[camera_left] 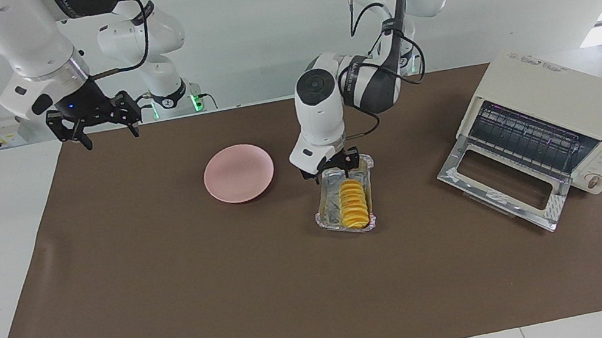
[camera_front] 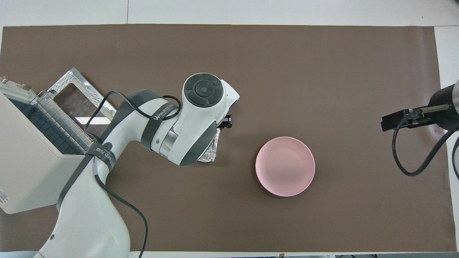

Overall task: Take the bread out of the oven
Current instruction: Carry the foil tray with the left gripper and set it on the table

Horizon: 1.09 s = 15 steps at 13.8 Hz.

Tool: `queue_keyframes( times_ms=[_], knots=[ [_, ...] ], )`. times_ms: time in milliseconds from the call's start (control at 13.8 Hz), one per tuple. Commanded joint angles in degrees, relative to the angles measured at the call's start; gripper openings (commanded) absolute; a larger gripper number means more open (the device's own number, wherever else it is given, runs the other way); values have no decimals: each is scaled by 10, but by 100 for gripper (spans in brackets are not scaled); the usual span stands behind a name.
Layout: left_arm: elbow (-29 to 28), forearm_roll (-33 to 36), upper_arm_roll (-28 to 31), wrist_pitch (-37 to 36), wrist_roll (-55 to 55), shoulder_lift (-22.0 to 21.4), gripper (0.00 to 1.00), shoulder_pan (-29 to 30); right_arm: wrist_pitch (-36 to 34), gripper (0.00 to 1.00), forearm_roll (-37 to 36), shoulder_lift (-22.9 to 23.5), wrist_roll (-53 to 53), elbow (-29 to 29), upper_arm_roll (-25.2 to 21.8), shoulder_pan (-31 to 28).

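Straddling the foil tray, left gripper jaws parted.

I had the left arm bent down over the middle of the counter, wrist vertical, its left gripper low with the fingers spread apart and the foil tray's rim between them. My right arm waited at its own end, raised, the right gripper hanging in the air, pointing down, fingers apart and empty.
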Motion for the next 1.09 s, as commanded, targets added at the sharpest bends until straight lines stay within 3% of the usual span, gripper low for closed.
queue_keyframes(
  times_ms=[0,363,653,870,1015],
  knots=[
    [-4,-11,0,-42,1,-55,100,46,3,100,-3,-9,5,-10,6,-8],
    [-4,-7,1,-131,32,-136,100,156,2,100,-3,-9,5,-10,5,-13],
    [-4,-5,1,-246,194,-201,100,266,-21,100,-3,-10,0,-9,5,-31],
    [-9,-4,1,-309,248,-248,100,290,-10,100,-1,-17,3,-22,5,-25],
    [-12,-3,-1,-327,249,-260,100,295,25,100,-1,-19,76,-41,11,-11]
  ],
)
